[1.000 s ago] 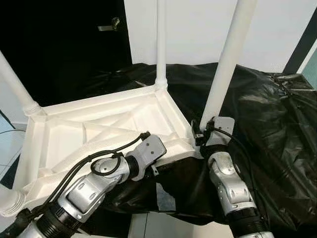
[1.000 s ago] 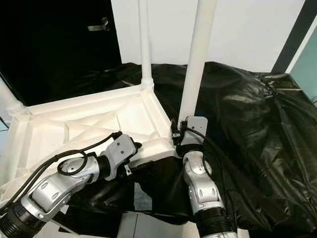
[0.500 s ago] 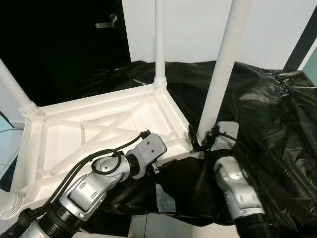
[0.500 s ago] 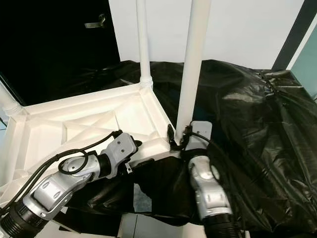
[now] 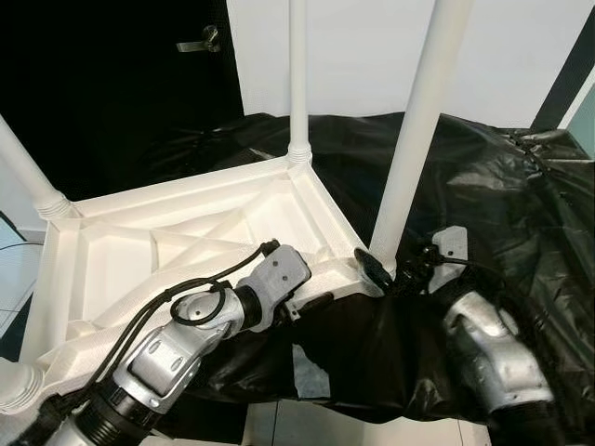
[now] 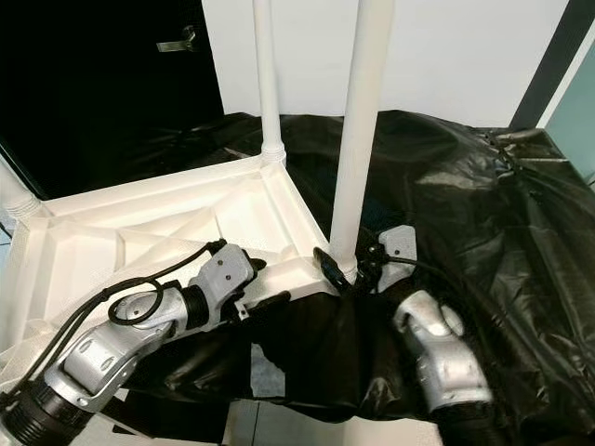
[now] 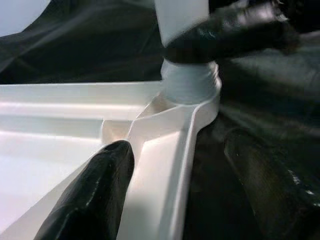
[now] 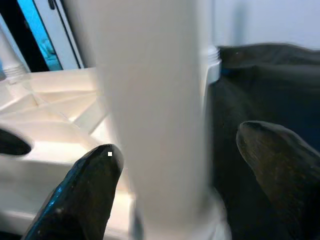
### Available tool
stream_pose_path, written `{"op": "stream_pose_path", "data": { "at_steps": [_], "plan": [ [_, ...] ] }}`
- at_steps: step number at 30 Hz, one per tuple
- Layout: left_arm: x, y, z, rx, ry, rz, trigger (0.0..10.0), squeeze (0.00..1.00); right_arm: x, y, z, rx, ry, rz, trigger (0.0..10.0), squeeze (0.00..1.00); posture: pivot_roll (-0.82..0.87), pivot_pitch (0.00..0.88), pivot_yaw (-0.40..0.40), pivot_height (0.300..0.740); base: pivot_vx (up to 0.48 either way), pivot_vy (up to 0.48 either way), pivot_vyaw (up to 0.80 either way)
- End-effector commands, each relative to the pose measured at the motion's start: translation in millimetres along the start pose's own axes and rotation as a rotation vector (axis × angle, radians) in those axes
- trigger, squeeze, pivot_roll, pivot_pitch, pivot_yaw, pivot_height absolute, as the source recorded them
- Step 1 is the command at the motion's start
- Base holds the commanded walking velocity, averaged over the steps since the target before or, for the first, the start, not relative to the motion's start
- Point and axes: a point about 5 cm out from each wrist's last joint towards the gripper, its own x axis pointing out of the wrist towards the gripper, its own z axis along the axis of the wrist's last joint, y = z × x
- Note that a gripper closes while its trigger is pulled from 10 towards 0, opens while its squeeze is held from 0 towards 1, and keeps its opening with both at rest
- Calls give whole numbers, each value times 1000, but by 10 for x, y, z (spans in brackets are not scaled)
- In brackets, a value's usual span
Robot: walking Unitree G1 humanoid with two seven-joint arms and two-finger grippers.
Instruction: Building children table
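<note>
Upside down: white plastic children's table (image 5: 177,237) lies top-down on a black crinkled plastic sheet (image 5: 502,204), its ribbed underside facing up.
Legs: long axes stand near vertical; the near white round leg (image 5: 414,139) rises from the near right corner socket, a far white leg (image 5: 297,74) from the corner behind it, and a left white leg (image 5: 28,167) leans outward.
Right gripper (image 6: 346,269): set around the base of the near leg, one black finger on each side; head views do not settle whether they press it.
Right wrist view: that leg (image 8: 150,110) sits between spread black fingers (image 8: 80,195), gaps showing beside it.
Left gripper (image 5: 311,302): at the table's near rim beside the same corner.
Left wrist view: fingers (image 7: 95,190) straddle the rim, apart, with the threaded grey collar (image 7: 190,82) of the leg ahead.
Since a second ago: right forearm has swung out to the right and lower; the leg stands straighter.
</note>
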Motion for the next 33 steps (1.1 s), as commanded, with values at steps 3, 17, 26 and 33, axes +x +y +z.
{"op": "stream_pose_path", "data": {
  "at_steps": [3,17,26,33],
  "plan": [
    [6,-56,-32,-10,4,-57,10000,0,63,-31,-15,-19,25,90,10000,0,47,0,24,740,0,0,0],
    [-42,-96,-27,-39,-51,-60,10000,0,172,-110,-32,-80,85,258,0,0,60,0,7,740,0,0,0],
    [-80,-79,5,-4,-115,-56,10000,0,219,-89,-98,-10,94,139,10000,0,60,0,-1,740,0,0,0],
    [-75,-64,4,0,-113,-34,10000,0,278,-34,-158,3,120,-12,10000,0,63,0,-9,740,0,0,0]
  ]
}}
